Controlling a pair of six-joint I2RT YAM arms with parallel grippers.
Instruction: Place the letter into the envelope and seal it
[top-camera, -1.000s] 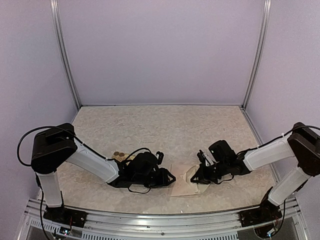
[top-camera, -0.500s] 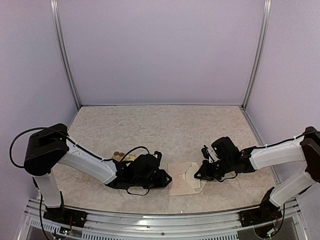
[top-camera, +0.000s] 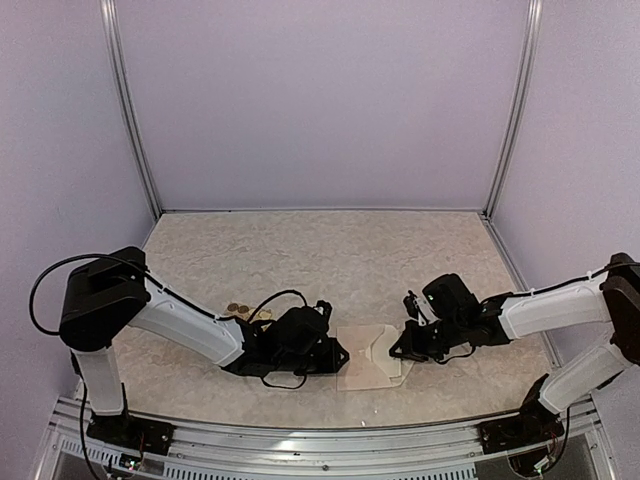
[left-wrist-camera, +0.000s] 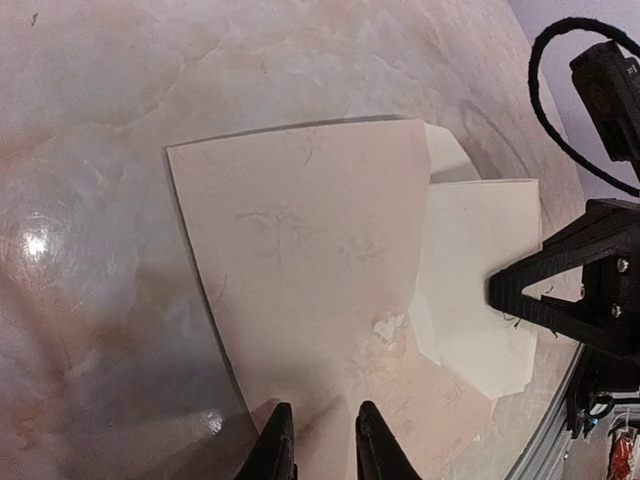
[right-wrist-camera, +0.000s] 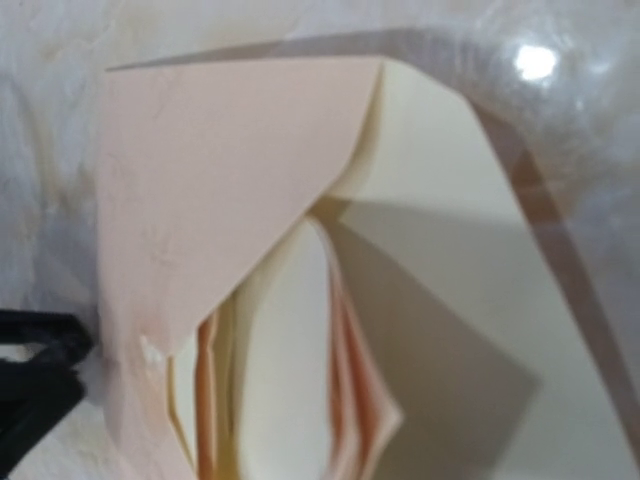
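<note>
The pale pinkish-beige envelope (top-camera: 360, 368) lies flat between my two grippers; it also fills the left wrist view (left-wrist-camera: 310, 260). The cream letter (left-wrist-camera: 480, 270) sticks out from its right side, partly inside. My left gripper (left-wrist-camera: 318, 445) rests on the envelope's left edge, with a narrow gap between its fingers. My right gripper (top-camera: 400, 348) closes to a point on the letter's outer edge (left-wrist-camera: 500, 290). In the right wrist view folded cream and pink paper (right-wrist-camera: 290, 350) rises close to the camera and hides the fingers.
A yellowish sheet of round brown and gold stickers (top-camera: 243, 311) lies behind my left arm. The table's front rail (top-camera: 320, 435) runs just beyond the envelope's near side. The booth's walls stand on three sides.
The right gripper has drawn slightly right and back with the paper, which shifted a little away from the front edge. The left gripper drew left, then came right onto the envelope's edge.
</note>
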